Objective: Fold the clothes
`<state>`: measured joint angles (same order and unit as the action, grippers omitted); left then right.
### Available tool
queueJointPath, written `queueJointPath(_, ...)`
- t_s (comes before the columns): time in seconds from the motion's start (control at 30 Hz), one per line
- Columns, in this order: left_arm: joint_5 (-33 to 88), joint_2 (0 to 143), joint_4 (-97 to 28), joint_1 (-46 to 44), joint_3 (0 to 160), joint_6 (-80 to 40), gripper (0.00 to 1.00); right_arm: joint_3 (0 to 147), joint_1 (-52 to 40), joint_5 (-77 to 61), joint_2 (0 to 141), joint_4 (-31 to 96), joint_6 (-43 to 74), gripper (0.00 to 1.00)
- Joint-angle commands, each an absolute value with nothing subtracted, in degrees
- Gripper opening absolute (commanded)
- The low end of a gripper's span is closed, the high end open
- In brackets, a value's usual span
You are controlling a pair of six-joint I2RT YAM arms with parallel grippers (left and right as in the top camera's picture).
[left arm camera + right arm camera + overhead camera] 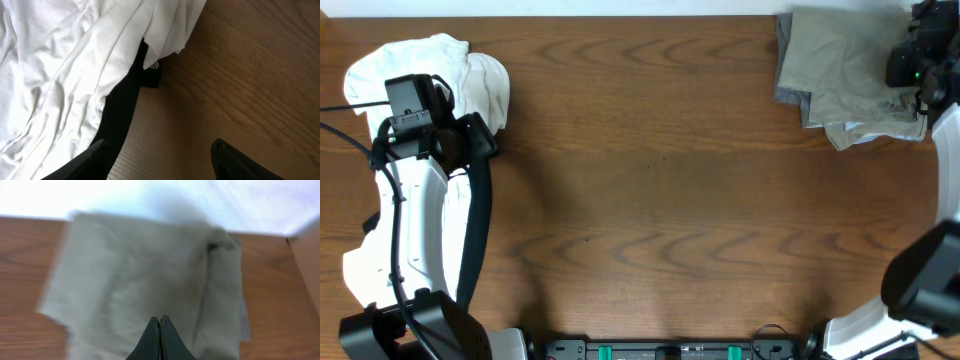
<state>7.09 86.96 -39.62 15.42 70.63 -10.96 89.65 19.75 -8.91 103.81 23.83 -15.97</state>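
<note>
The clothes, a pair of khaki shorts (pixel 840 65), lie folded flat at the table's far right corner, with a pale edge showing along the near side. In the right wrist view the shorts (pixel 130 275) fill the middle, blurred. My right gripper (pixel 159 319) is shut, its fingers pressed together with no cloth between them, high above the shorts. From overhead it (pixel 918 62) sits over the shorts' right edge. My left gripper (pixel 160 160) stands open over bare wood, nothing in it.
A crumpled white T-shirt (pixel 470 80) lies at the far left corner, partly under my left arm (pixel 415 100); up close the T-shirt (pixel 65 65) fills the left half. The wooden table (pixel 650 200) stretches between the two piles. The table's back edge and a white wall (pixel 150 195) lie just beyond the shorts.
</note>
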Motion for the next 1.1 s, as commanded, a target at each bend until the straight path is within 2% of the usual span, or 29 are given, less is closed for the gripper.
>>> queueJointPath(0.0,6.8,87.3,-39.6,15.3,70.2,-11.7,0.66,90.0,21.4,-2.8,108.9,22.9,-17.9,0.01)
queueJointPath(0.33,6.8,87.3,-40.0,15.3,70.2,-11.7,0.66,90.0,24.4,-4.8,123.8,16.5,-17.8,0.01)
queueJointPath(0.47,6.8,87.3,-40.0,15.3,70.2,-11.7,0.66,90.0,24.4,-6.3,125.3,16.0,-16.8,0.01)
queueJointPath(0.9,6.8,87.3,-40.0,15.3,70.2,-11.7,0.66,90.4,24.1,-13.5,107.4,13.5,-16.1,0.02)
queueJointPath(1.0,6.8,87.3,-40.0,15.3,70.2,-11.7,0.66,90.4,23.6,-13.6,106.4,10.8,-16.1,0.06)
queueJointPath(1.07,6.8,87.3,-40.0,15.3,70.2,-11.7,0.66,90.4,23.2,-13.5,107.1,8.5,-16.2,0.21)
